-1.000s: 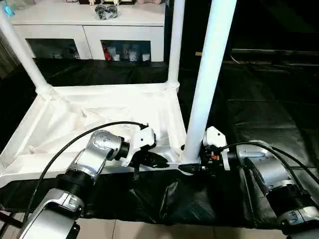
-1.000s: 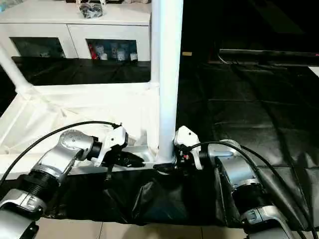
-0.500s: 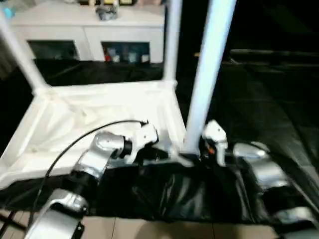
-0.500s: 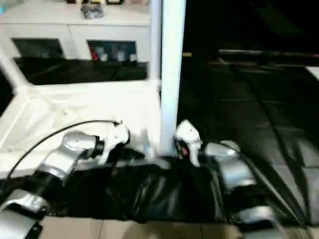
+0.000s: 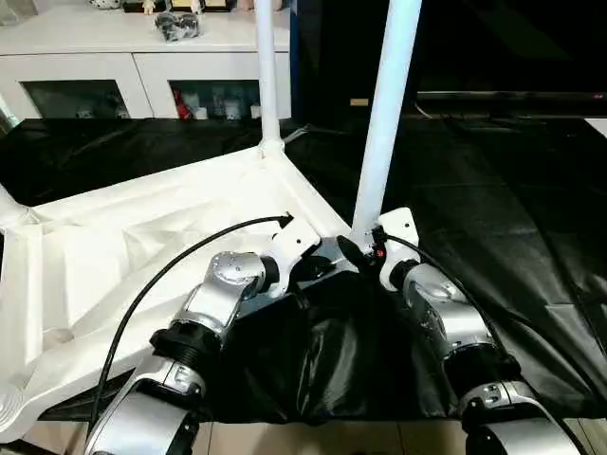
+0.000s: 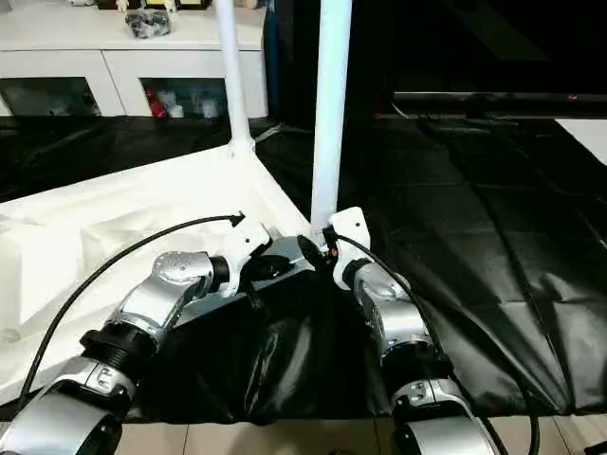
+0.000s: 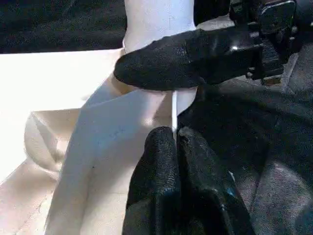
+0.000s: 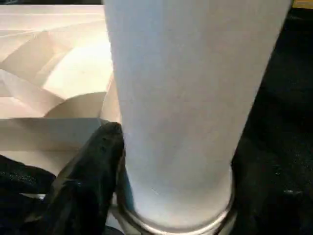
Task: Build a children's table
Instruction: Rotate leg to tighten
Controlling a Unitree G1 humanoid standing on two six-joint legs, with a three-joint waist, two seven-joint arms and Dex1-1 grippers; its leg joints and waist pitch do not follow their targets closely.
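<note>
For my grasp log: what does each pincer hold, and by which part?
Right pincer clasps the near leg at its base; left pincer pinches the tabletop rim's thin edge.

A large work table (image 5: 531, 218) draped in glossy black sheeting fills the foreground and right side, its cover creased and bunched into folds (image 5: 322, 365) at the near edge. Beyond it, a white cabinet (image 5: 142, 66) with glass doors stands against the far side; small colourful items (image 5: 204, 102) sit behind the glass, too small to identify. A dark bundled object (image 5: 175, 26) rests on the cabinet's top. Pale tiled floor (image 5: 313, 438) shows below the table's near edge
</note>
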